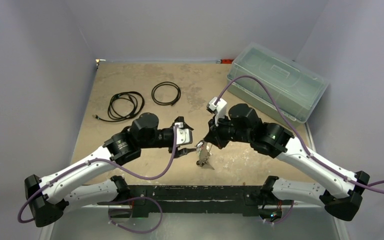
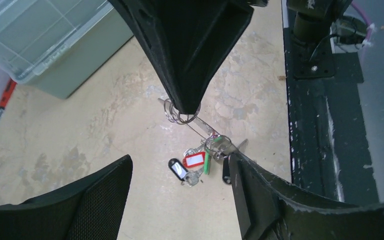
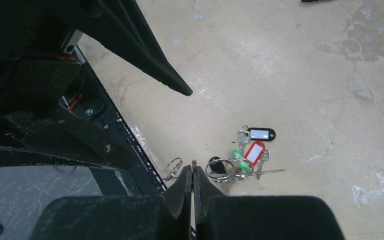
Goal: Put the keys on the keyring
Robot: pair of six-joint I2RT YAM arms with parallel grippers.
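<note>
Two claws engaged | right claw (image 3: 193, 171) pinched together on thin silvery wire keyring (image 2: 178, 116) | small metal keys (image 3: 252, 150) with red, green, black tags bunched just beyond its tip | left claw (image 2: 180, 159) spread apart, keys dead ahead between its fingers.

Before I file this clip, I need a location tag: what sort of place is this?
Probably a lab robot test cell: a worn tabletop boxed in by plain grey walls, left arm and right arm bolted at its near edge, a clear plastic bin and cable coils.
</note>
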